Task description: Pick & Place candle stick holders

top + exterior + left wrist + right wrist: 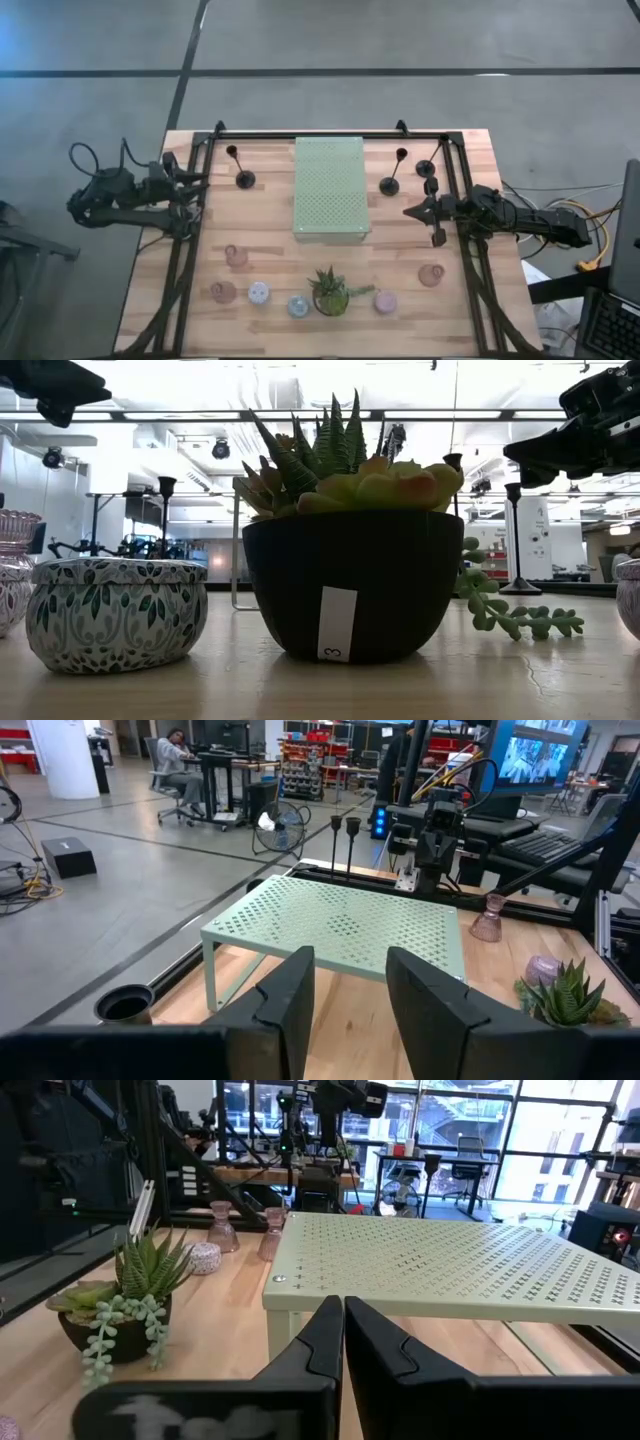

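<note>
Three slim black sticks stand on their round bases at the far side: one left of the mat, two right of it. Three pink glass holders and three pastel cups stand along the near side. My left gripper is open and empty at the table's left edge. My right gripper is shut and empty, right of the mat, near the two right sticks.
The pale green perforated mat stands on legs at the table's middle. The spiky potted plant sits among the cups at the near side. Black frame rails run along both sides.
</note>
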